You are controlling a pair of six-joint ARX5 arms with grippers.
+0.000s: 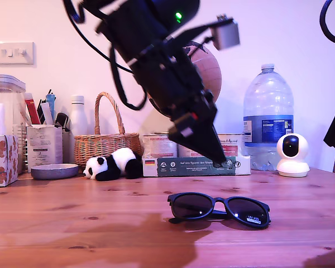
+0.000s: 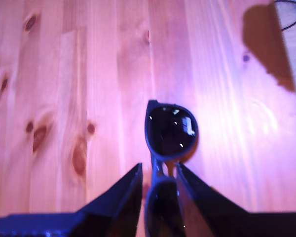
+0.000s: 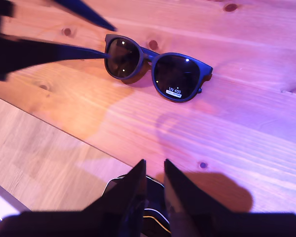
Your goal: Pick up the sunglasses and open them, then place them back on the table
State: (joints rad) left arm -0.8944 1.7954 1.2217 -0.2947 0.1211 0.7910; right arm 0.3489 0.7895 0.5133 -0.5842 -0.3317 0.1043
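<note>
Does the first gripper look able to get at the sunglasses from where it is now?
Probably yes. My first gripper hangs open right above the sunglasses, its jaws either side of the bridge, and only bare table surrounds them. My second gripper sits well back.

My exterior view sits low at table (image 1: 72, 223) level, facing the wall; both wrist views look down, sharing the sunglasses (image 1: 219, 209).

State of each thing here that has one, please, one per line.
Sunglasses: folded, lying on the table, not held.
First hand: open, hovering over the sunglasses.
Second hand: fingers close together, whether fully shut unclear; away from the sunglasses.
Water bottle: upright, cap on.
</note>
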